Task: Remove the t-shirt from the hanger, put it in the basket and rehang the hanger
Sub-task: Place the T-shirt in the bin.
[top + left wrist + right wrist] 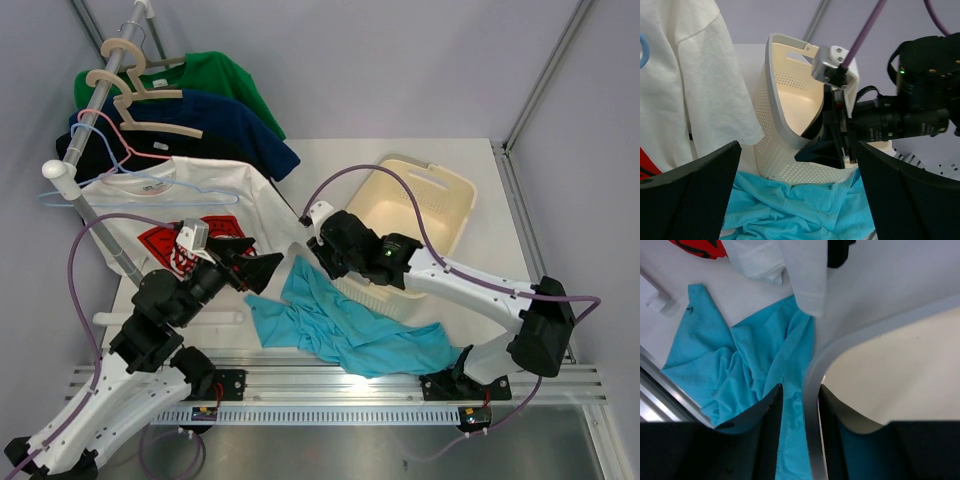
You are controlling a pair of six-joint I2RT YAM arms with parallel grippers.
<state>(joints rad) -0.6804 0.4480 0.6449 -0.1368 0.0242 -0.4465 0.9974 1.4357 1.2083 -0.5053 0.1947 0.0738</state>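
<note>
A white t-shirt (200,195) with a red print hangs on a pale blue hanger (62,196) at the front of the rail; its sleeve shows in the left wrist view (690,75) and the right wrist view (805,275). A teal t-shirt (340,325) lies crumpled on the table, off any hanger (790,210) (740,370). My left gripper (262,262) (797,150) hovers wide open over its left end, holding nothing. My right gripper (328,265) (800,395) straddles the near rim of the cream basket (445,195) (840,347). One finger touches the rim inside; a gap remains outside.
Navy (235,125) and green (215,75) t-shirts hang on beige hangers further back on the slanted rail (105,75). The perforated basket wall (771,100) stands right behind the teal cloth. A metal track (330,385) runs along the table's near edge.
</note>
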